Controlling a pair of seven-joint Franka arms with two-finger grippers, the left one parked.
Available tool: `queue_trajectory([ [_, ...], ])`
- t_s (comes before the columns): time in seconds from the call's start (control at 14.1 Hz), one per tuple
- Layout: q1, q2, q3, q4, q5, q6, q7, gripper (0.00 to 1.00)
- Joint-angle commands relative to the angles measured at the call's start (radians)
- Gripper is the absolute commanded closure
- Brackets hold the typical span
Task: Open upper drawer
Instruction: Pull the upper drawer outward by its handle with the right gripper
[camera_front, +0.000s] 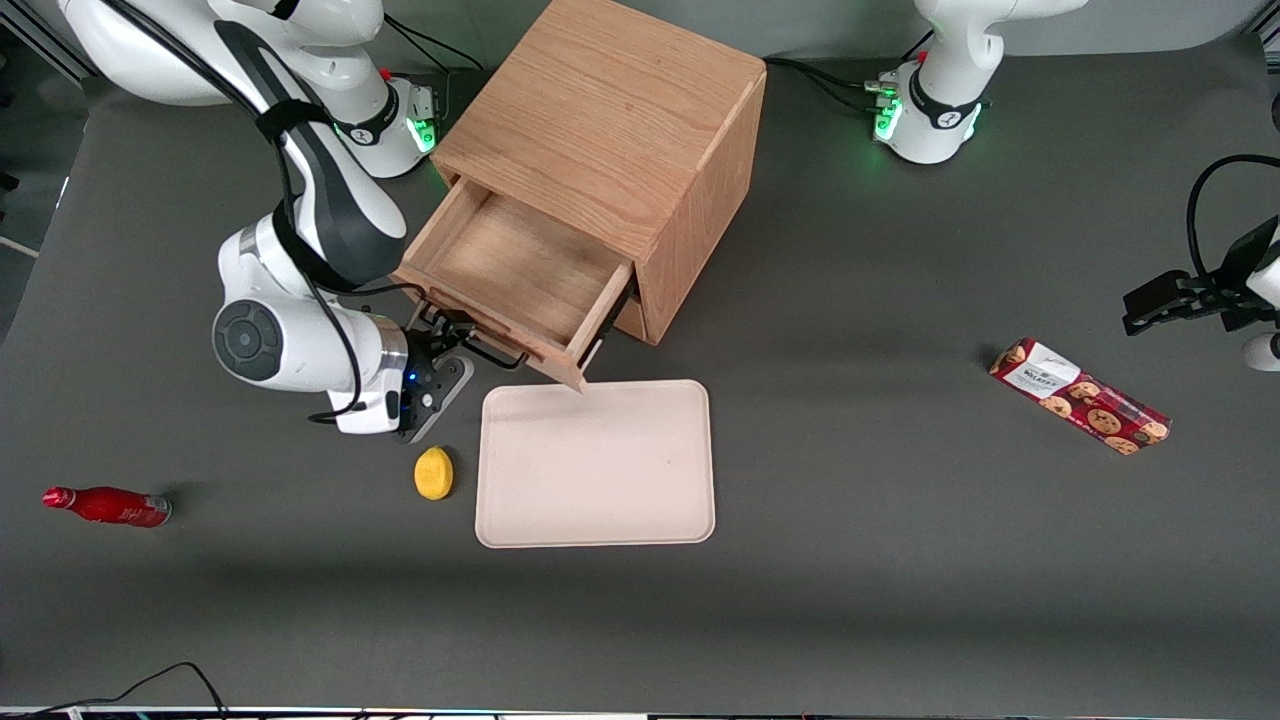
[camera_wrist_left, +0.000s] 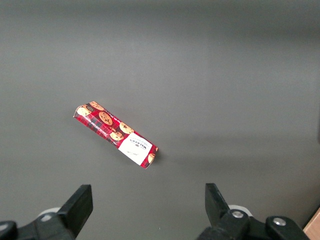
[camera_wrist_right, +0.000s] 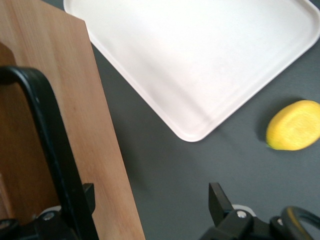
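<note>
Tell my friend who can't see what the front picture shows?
A wooden cabinet's upper drawer is pulled open and empty, with the robot's gripper at its black handle. A pale tray and a lemon lie nearer the camera.

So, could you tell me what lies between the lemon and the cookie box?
In the front view, the beige tray lies between the lemon and cookie box; otherwise bare table. The gripper is at the drawer handle.

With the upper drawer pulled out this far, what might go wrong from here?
1. The upper drawer is already well out of the cabinet; pulling further might bring it right out.
2. Its front corner overhangs the tray, so a sagging drawer may strike the tray's rim.
3. The open pincer sits around the black handle; the lemon lies close by and could get knocked as the arm withdraws.
</note>
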Motion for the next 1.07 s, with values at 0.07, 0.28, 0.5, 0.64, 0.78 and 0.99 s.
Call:
queue_trajectory([
  [0.07,-0.014,0.082,-0.003,0.123,-0.065,-0.069,0.008,0.0],
  [0.28,-0.021,0.087,-0.017,0.137,-0.071,-0.069,0.006,0.0],
  [0.5,-0.023,0.101,-0.031,0.161,-0.089,-0.072,0.002,0.0],
  [0.64,-0.023,0.104,-0.034,0.189,-0.091,-0.087,-0.001,0.0],
  [0.78,-0.023,0.128,-0.043,0.238,-0.093,-0.118,-0.001,0.0],
  [0.99,-0.015,0.154,-0.047,0.289,-0.093,-0.132,0.0,0.0],
])
